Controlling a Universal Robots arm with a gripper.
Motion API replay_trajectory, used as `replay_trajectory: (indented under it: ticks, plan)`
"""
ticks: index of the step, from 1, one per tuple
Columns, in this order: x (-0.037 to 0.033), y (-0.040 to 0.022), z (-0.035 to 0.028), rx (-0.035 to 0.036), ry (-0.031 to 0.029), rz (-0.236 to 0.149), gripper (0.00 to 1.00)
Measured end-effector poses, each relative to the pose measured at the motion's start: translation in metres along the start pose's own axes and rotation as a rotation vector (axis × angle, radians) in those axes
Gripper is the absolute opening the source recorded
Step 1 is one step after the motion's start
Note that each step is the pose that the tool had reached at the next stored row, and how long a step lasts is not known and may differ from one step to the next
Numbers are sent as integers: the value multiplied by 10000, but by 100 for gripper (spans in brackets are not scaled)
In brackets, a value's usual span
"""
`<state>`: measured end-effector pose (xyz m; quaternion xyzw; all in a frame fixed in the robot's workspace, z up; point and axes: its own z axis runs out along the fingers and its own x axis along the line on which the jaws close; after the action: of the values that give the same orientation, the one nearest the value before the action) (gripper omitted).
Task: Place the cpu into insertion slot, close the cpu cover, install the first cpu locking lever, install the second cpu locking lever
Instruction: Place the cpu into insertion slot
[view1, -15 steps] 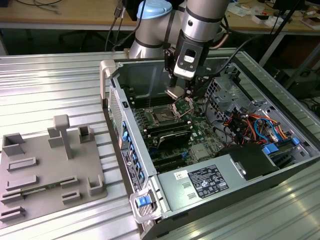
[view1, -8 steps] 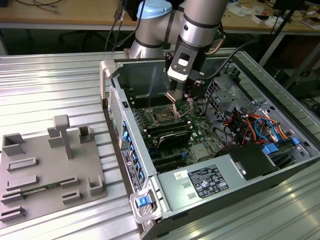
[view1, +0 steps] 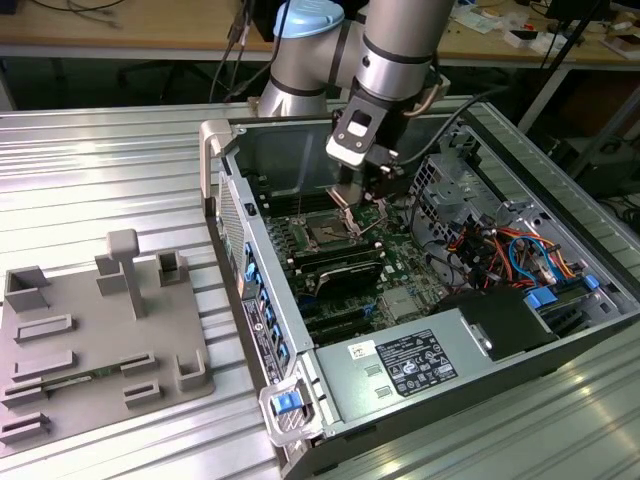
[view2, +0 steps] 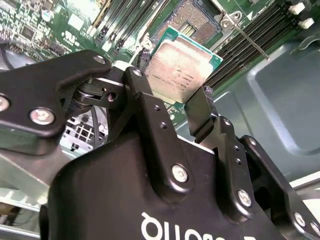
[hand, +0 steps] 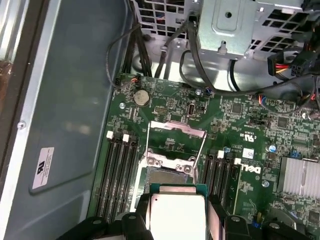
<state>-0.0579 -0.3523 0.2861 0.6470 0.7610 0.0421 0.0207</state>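
My gripper (view2: 172, 85) is shut on the cpu (view2: 182, 67), a small flat square chip with a silver-tan top and a green rim, pinched by two opposite edges between the black fingers (view2: 145, 100). In the first wrist view the cpu (hand: 177, 212) hangs just short of the open insertion slot (hand: 167, 176) on the green motherboard. The cpu cover (hand: 177, 125) stands swung open on the slot's far side, a thin silvery frame with a square window. In the exterior view the gripper (view1: 380, 190) reaches down into the open computer case, a little above and beside the insertion slot (view1: 328, 234).
Black memory slots (hand: 120, 170) flank the slot on both sides. A finned heatsink (hand: 300, 175), a metal drive cage (hand: 235, 20) and loose cables (hand: 200, 75) sit nearby. The case wall (hand: 65, 100) runs along one side. A grey fixture tray (view1: 90, 340) lies outside the case.
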Motion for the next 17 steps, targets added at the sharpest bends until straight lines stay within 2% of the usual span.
replay_trajectory:
  ticks: [3,6,12,17]
  plan:
    - [2,-8,35,-8,-28,323,54]
    - [15,-64,64,-8,-32,422,54]
    - [28,-68,143,-20,-79,953,54]
    - [49,-70,193,-24,-76,1131,54]
